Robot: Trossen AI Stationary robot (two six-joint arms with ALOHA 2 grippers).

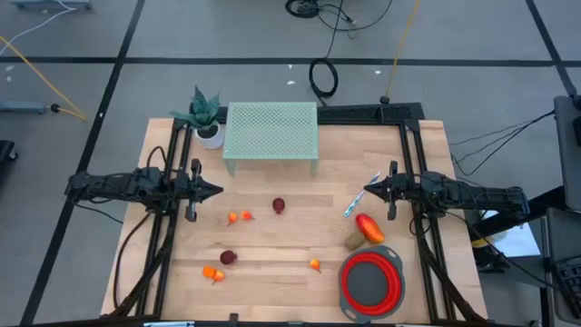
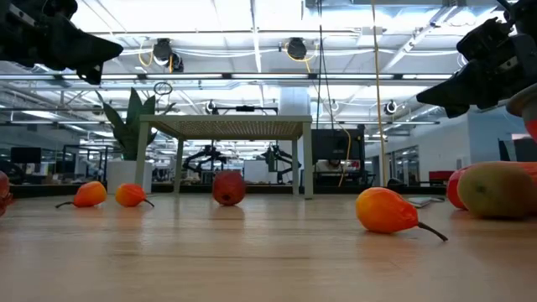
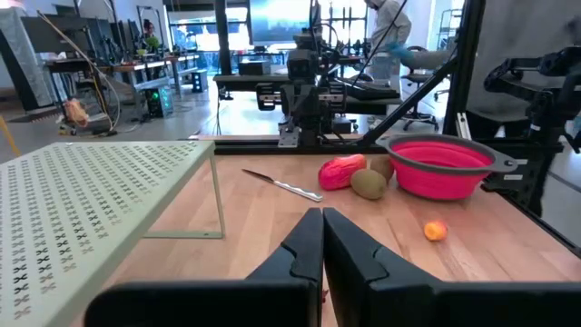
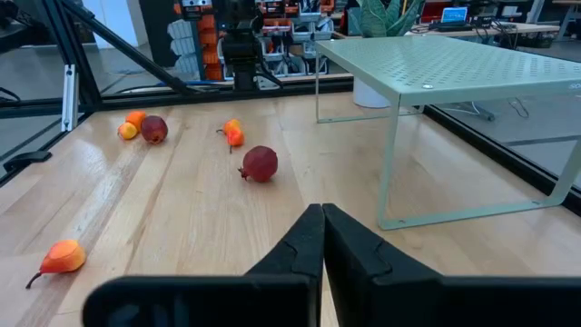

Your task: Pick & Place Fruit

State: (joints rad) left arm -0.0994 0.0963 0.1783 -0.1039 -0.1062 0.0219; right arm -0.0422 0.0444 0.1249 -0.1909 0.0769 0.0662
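Note:
The toy fruits lie scattered on the wooden table. A dark red round one (image 1: 279, 206) sits mid-table beside two tiny orange pieces (image 1: 240, 216). Another dark red one (image 1: 228, 258) and two orange pieces (image 1: 212, 272) lie nearer the front, and a further orange piece (image 1: 314, 265) lies to their right. The red-orange oval (image 1: 369, 228) touches a brownish-green oval (image 1: 354, 241) by the bowl. My left gripper (image 1: 218, 191) is shut and hovers over the table's left side. My right gripper (image 1: 366, 191) is shut and hovers over the right side. Both hold nothing.
A red bowl with a grey rim (image 1: 370, 283) stands at the front right. The blue-and-white stick (image 1: 360, 195) lies under the right gripper's tip. A pale green perforated rack (image 1: 272, 133) and a potted plant (image 1: 207, 116) stand at the far edge. Bare wood lies between the fruits.

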